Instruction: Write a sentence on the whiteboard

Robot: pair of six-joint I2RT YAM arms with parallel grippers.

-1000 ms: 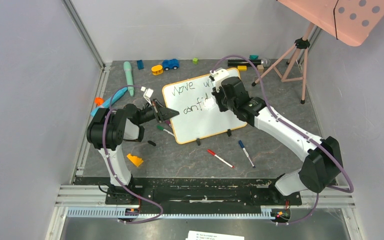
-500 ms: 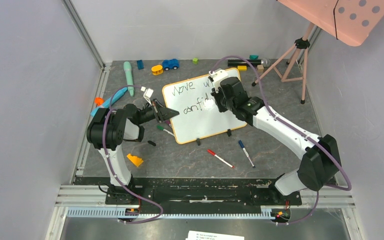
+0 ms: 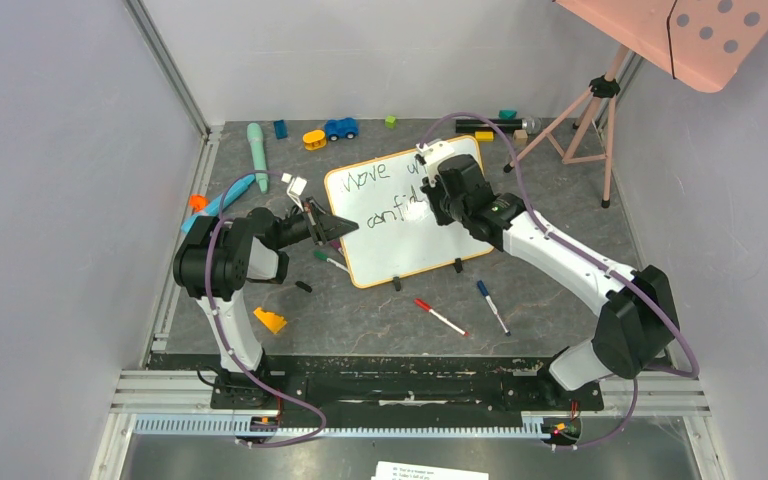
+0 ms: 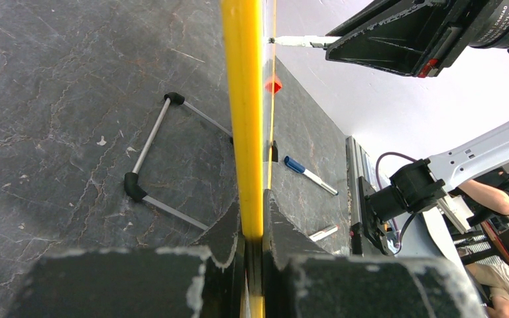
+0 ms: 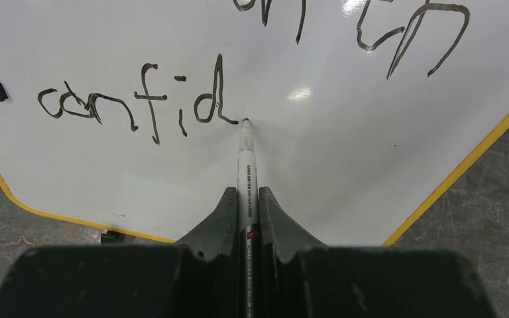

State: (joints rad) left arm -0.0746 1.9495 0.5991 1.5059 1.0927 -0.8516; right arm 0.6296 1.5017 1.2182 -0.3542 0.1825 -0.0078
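"While the marker (image 5: 246, 159) tip rests on the whiteboard (image 3: 400, 250), how much of the sentence (image 5: 151, 99) is down?"

"One top row, starting 'Move'. The right arm hides its end from above. Below it, a second row reads 'confid', and the tip touches the board just right of that 'd'."

"So it's mid-word?"

"I'd judge so. It looks like the first part of a longer word, so at least its ending is left. Whether more words follow, I cannot tell."

"Who holds what?"

"The right fingers (image 5: 245, 195) are closed tight on the marker, its barrel running out between them. The left fingers (image 4: 252, 207) are pinched shut on the board's orange left edge, steadying it."

"And the board itself?"

"It is on the table (image 3: 360, 320), between the two arms, propped up on its black feet. There is blank space below and to the right of 'confid'. A red pen (image 3: 440, 317) and a blue pen (image 3: 492, 306) lie on the table just in front of it, touched by neither arm."
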